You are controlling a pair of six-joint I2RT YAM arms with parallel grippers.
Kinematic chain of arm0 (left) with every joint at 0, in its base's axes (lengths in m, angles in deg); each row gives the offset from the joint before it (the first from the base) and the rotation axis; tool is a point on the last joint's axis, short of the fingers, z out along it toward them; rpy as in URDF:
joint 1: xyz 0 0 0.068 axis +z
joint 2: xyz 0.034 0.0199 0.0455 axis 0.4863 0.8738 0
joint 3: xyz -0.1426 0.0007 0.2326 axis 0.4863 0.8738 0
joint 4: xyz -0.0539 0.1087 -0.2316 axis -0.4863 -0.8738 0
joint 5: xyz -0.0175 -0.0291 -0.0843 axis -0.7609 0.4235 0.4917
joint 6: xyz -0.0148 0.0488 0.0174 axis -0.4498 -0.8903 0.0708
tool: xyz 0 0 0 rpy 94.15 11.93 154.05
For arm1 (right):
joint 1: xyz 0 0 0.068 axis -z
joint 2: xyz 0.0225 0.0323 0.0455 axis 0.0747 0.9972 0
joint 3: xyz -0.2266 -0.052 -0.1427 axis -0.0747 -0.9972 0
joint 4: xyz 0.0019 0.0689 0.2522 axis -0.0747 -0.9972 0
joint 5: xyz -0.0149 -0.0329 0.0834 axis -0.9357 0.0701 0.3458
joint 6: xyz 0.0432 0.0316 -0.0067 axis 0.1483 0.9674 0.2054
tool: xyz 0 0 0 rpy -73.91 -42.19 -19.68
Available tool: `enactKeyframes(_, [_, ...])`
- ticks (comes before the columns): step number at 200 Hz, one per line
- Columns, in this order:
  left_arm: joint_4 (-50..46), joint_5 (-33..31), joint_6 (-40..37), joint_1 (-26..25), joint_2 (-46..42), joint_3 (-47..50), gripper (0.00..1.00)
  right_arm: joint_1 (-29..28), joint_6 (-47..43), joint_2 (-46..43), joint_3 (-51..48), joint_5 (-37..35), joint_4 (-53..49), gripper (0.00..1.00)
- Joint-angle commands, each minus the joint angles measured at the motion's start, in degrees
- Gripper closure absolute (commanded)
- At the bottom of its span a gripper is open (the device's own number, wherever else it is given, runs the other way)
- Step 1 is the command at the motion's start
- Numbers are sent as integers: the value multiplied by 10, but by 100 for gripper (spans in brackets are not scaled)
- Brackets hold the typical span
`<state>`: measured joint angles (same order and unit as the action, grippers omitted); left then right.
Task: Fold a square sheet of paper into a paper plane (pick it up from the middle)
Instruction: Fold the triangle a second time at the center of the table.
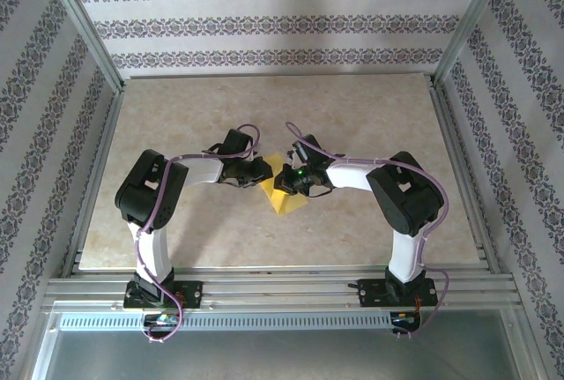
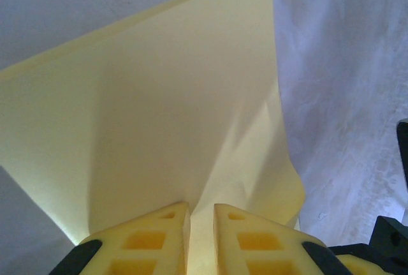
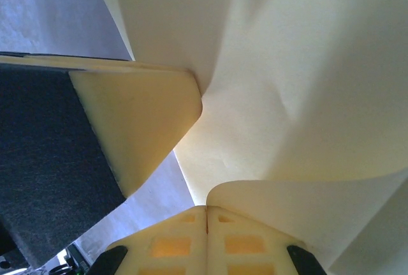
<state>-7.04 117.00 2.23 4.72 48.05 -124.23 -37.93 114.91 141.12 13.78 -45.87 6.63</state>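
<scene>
Right gripper [image 3: 206, 214] fingers stood pressed together, pinching an edge of the square sheet of paper [image 3: 306, 83], which curled up from the fingertips toward 1 o'clock in the right wrist view. Left gripper [image 2: 202, 208] jaws stood narrowly apart with the sheet's near edge running into the gap. Whether they actually clamped the paper could not be determined. In the top view, the sheet hung between the two grippers near the centre of the table [image 1: 176, 133], with the left gripper at its 9 o'clock and the right gripper at its 3 o'clock. A free corner pointed toward 6 o'clock, and whether that corner touched the table could not be told. The sheet showed soft bends but no sharp crease, so folding appeared to be at an early stage. Likely faults from this state were tearing, if the arms drew apart with both grips firm, slippage at the left jaws, if they were not fully seated, and a skewed fold, if the buckled paper were pressed flat unaligned.
</scene>
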Motion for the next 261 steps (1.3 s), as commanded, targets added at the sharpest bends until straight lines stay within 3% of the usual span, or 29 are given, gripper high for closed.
enactKeyframes(1, [-23, -9, -11, -5, 4, 5, 81, -7, 0, 13, 11, -10, 6, 96])
enactKeyframes(261, [-19, -5, -12, -5, 3, 10, 81, -8, -22, 29, 18, -5, -11, 95])
